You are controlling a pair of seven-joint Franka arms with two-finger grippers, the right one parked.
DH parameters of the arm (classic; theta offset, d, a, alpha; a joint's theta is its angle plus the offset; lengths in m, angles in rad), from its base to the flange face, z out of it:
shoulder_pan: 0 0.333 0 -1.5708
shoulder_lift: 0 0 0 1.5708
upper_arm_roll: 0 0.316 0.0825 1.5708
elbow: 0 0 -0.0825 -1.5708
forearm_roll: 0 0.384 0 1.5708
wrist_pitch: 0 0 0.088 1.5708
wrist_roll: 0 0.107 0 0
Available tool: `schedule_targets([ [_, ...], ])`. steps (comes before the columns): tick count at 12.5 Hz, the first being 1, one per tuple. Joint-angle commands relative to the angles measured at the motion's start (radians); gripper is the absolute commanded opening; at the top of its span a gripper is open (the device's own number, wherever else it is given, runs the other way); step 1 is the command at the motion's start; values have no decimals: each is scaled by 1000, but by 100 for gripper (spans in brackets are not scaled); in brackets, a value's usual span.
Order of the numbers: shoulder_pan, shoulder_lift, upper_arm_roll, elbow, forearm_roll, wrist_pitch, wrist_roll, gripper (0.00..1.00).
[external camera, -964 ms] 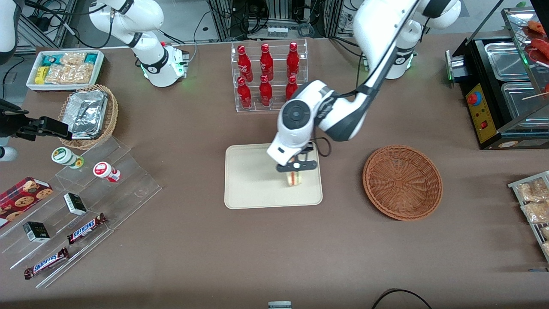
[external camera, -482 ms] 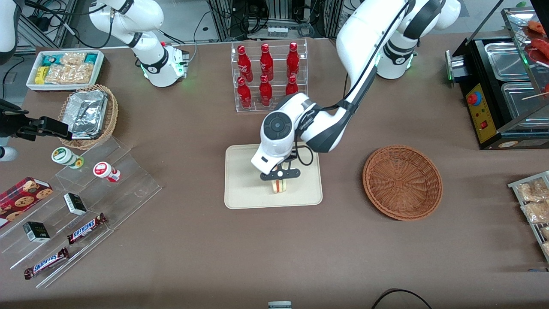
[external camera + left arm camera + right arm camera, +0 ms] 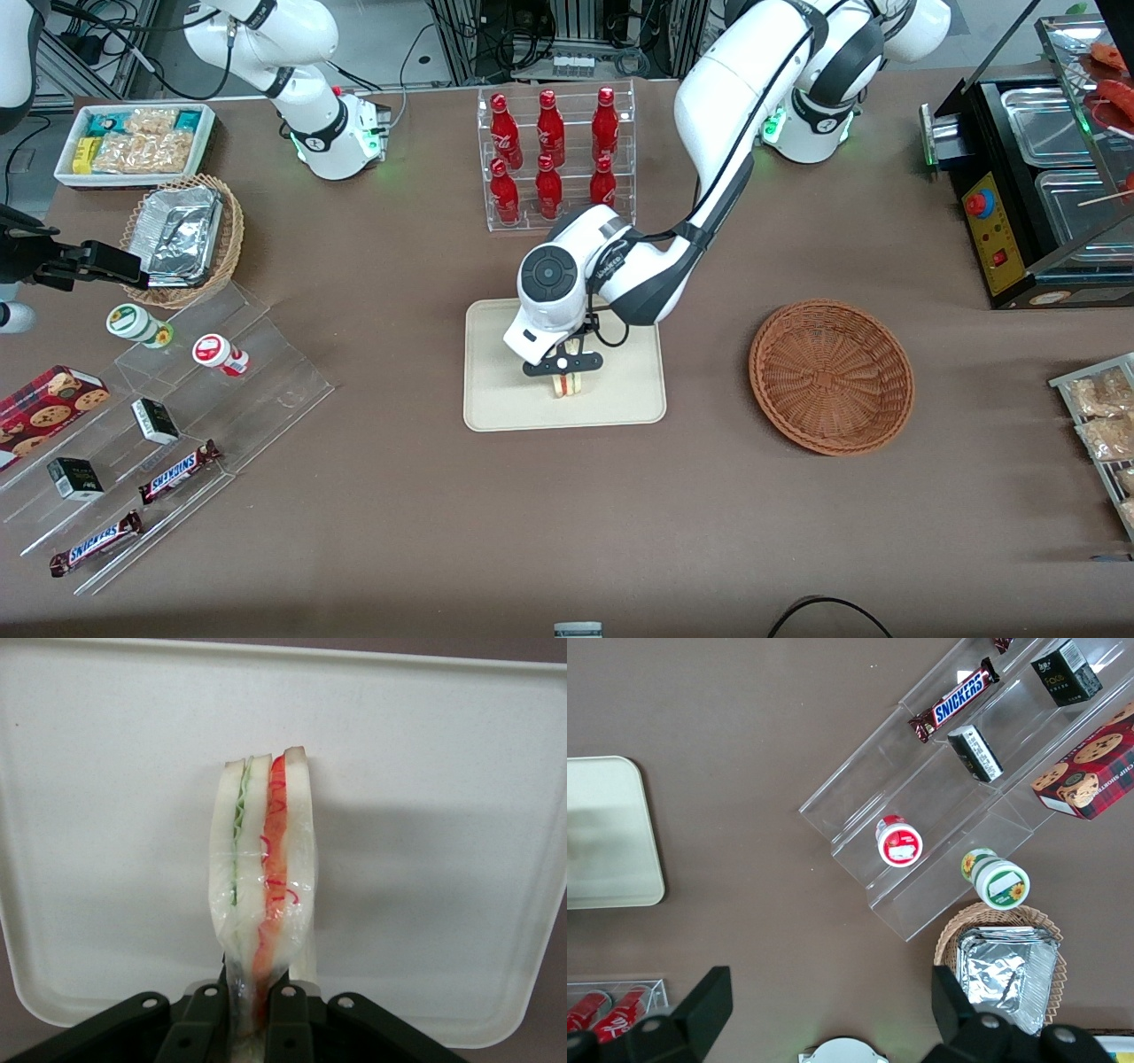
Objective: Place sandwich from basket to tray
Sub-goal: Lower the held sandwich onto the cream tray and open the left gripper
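My left gripper [image 3: 564, 370] is shut on the sandwich [image 3: 567, 385] and holds it over the middle of the cream-beige tray [image 3: 496, 399]. In the left wrist view the sandwich [image 3: 263, 877] is a wrapped white wedge with green and red filling, pinched at one end between the black fingers [image 3: 290, 1028], with the tray [image 3: 443, 815] close beneath it. I cannot tell whether it touches the tray. The reddish-brown wicker basket [image 3: 831, 376] sits empty beside the tray, toward the working arm's end of the table.
A clear rack of red bottles [image 3: 551, 155] stands farther from the front camera than the tray. A stepped clear display [image 3: 168, 416] with snacks and a tan basket of foil trays [image 3: 182, 235] lie toward the parked arm's end. A black food warmer [image 3: 1036, 177] stands toward the working arm's end.
My left gripper has carried the sandwich across the tray, from the edge nearest the basket to the tray's middle, and it looks lower.
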Motion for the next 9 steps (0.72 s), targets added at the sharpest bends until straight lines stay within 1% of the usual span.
schedule_targets([
  [1,-15,27,15,46,11,-26,-47,0],
  [2,-15,27,15,46,11,-24,-49,3],
  [3,-15,29,15,46,11,-23,-49,18],
  [4,-15,35,16,48,11,-21,-50,43],
  [5,-15,38,16,49,11,-18,-50,85],
  [6,-15,38,16,48,13,-7,-49,100],
  [9,-15,26,16,50,24,-9,-49,100],
])
